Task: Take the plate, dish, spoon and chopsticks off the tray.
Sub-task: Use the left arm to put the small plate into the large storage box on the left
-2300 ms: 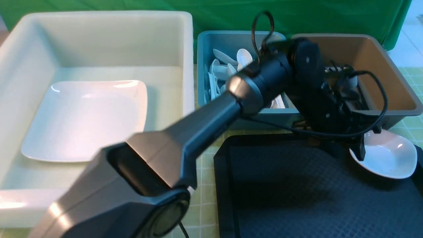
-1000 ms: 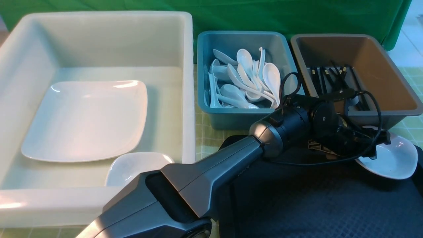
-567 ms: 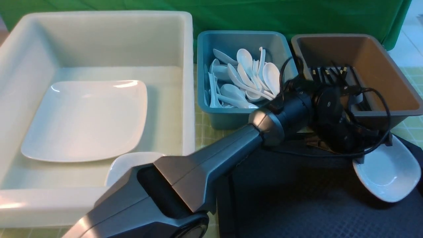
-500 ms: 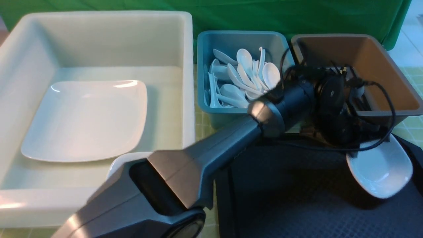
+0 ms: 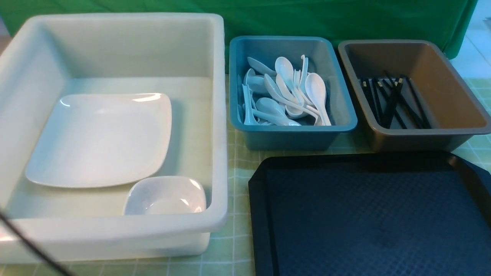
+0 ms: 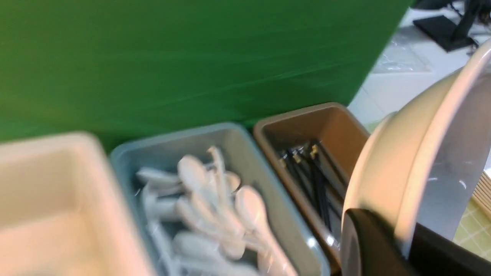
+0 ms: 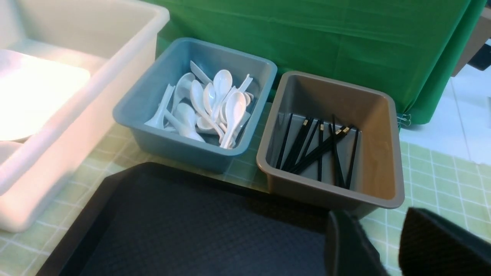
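The black tray (image 5: pixel 368 218) is bare in the front view, where neither arm shows. In the left wrist view my left gripper (image 6: pixel 402 245) is shut on the rim of a small deep white dish (image 6: pixel 414 161), held tilted in the air near the bins. My right gripper (image 7: pixel 387 237) is open and empty, held high outside the front view. The large white plate (image 5: pixel 99 138) lies in the white tub (image 5: pixel 218 115), with another small dish (image 5: pixel 165 195) beside it. Several white spoons (image 5: pixel 284 96) lie in the blue bin. Several black chopsticks (image 5: pixel 391 99) lie in the grey-brown tub.
The blue bin (image 5: pixel 341 96) and the grey-brown tub (image 5: pixel 456 96) stand side by side behind the tray, the white tub to its left. A green cloth hangs behind them. A thin dark cable (image 5: pixel 27 245) crosses the lower left corner.
My left arm lifted the small dish off the tray's far right corner and swung out of the front view. The tray now shows bare.
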### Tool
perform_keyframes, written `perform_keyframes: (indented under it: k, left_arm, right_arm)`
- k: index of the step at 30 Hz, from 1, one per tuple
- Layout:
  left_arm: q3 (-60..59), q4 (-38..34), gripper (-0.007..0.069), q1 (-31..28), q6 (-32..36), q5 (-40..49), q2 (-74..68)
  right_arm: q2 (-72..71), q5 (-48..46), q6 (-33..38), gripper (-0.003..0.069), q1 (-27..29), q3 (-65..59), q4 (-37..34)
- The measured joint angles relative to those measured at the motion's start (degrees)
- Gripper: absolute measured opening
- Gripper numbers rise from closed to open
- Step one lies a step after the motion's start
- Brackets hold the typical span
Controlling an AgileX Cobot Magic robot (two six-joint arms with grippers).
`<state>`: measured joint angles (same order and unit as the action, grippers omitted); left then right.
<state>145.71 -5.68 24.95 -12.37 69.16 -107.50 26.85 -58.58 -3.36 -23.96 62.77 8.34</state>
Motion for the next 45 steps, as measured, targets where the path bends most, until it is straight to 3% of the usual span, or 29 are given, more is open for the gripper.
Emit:
perform_keyframes:
  k: [4,12,18,22,45]
  left_arm:
    - [-18.65,-7.13,0.0009,-10.17,1.46,0.14,6.89]
    - [-61.26,-8.93,0.0009,-28.17,3.70,-6.24,22.74]
    - [-82.35,-20.73,0.0009,-31.98,12.75,-13.39,27.01]
    - [-88.77,-26.36,0.0009,-31.98,16.70,-18.11,26.26]
    - [-95.28,-34.79,0.0023,-31.98,18.13,-26.08,19.93]
  right_arm:
    - [0.06,0.00,0.00,0.0213,0.00,0.00,0.00]
    - [0.06,0.00,0.00,0.0225,0.00,0.00,0.00]
    - [0.06,0.55,0.00,0.0233,0.00,0.00,0.00]
    - [0.06,1.87,-0.06,0.0234,0.00,0.00,0.00]
    - [0.06,4.01,0.12,0.0238,0.00,0.00,0.07]
